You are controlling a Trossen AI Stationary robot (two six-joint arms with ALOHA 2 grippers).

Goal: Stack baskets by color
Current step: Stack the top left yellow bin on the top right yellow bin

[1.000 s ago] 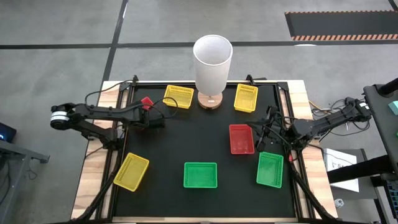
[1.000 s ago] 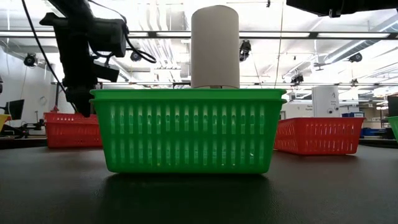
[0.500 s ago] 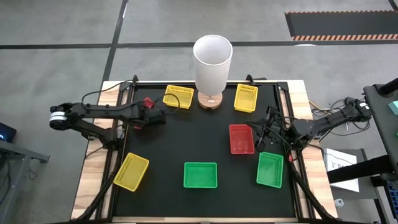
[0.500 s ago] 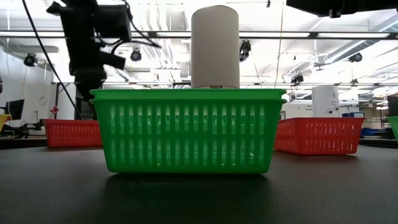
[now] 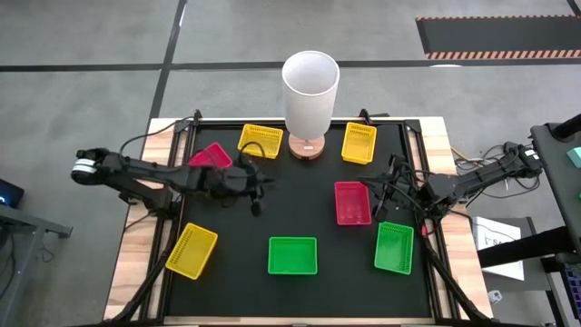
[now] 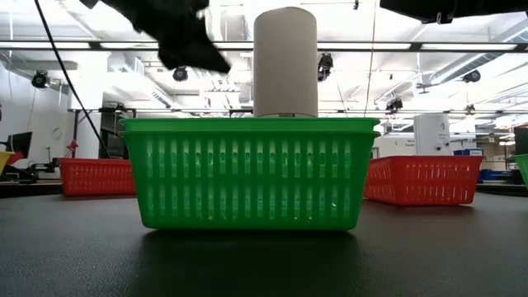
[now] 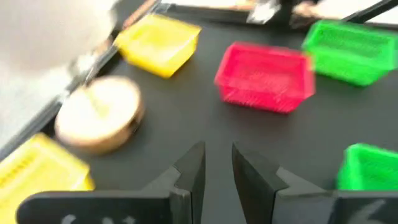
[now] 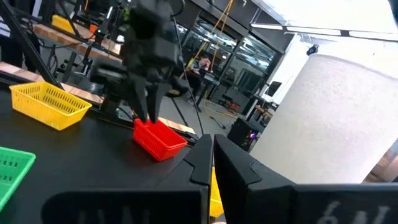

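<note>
Reaching looks like the step: my left gripper (image 7: 218,148) hangs over mid-table, jaws narrowly parted and empty, with a red basket (image 7: 264,78) ahead of them. To take it cleanly I'd widen first, drop one finger inside its near wall, and pinch the rim. The other red basket (image 5: 211,156) sits behind my jaws. The white cylinder (image 5: 310,91) and two yellow baskets (image 5: 260,140) stand off to one side, clear of my line. My right gripper (image 8: 213,146), clenched on nothing, waits just beyond that basket and could crowd the grasp.
</note>
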